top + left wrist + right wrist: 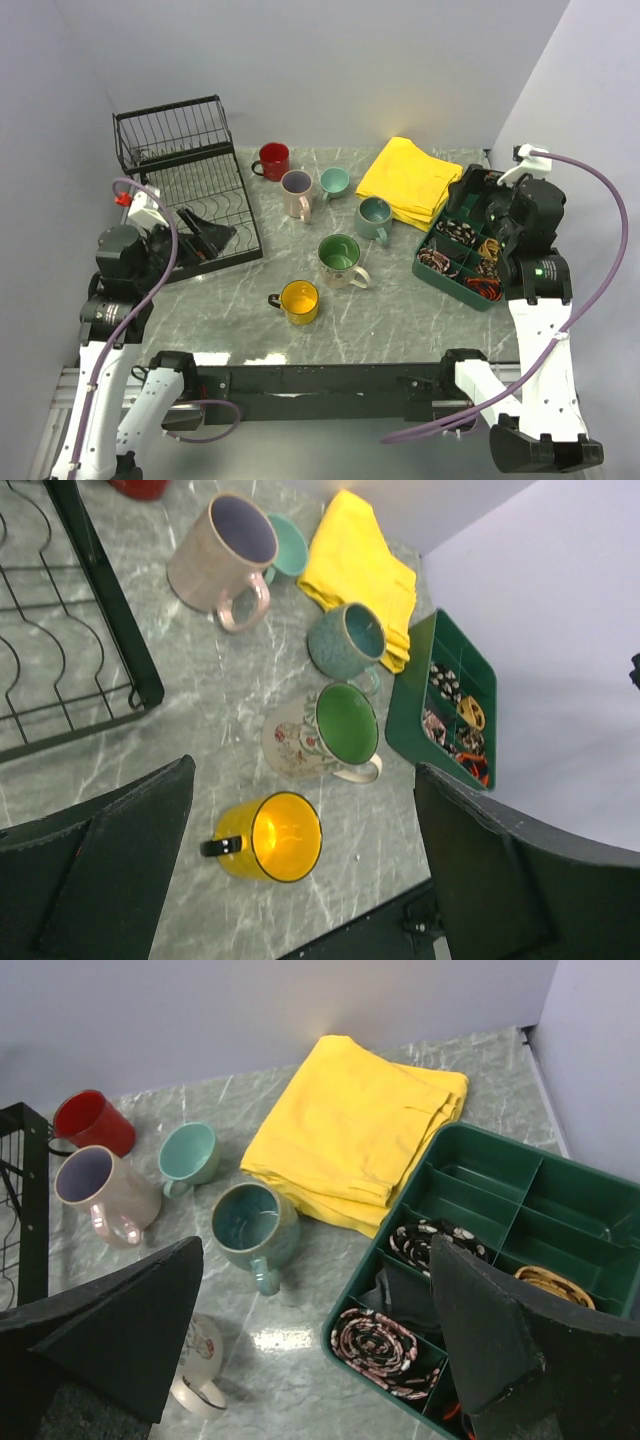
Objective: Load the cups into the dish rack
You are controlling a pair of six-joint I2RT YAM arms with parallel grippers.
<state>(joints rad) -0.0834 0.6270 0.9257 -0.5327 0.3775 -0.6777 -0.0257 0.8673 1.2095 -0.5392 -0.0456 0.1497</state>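
Observation:
Six cups stand on the marble table: red point(272, 160), pinkish-beige point(297, 193), small teal point(334, 182), grey-green point(375, 218), cream with green inside point(341, 258) and yellow point(299, 301). The black wire dish rack point(190, 190) sits at the back left and holds no cups. My left gripper point(207, 235) hovers open over the rack's flat tray. In its wrist view the left gripper point(303, 780) frames the yellow cup point(270, 837) below. My right gripper point(480, 198) hangs open and holds nothing. Its wrist view shows the right gripper point(315, 1260) with the grey-green cup point(252, 1225) between its fingers, lower down.
A green compartment tray point(428, 262) with coiled bands sits at the right, under my right gripper. A folded yellow cloth point(408, 178) lies behind it. White walls close in the back and both sides. The arms' black base bar point(320, 378) runs along the near edge.

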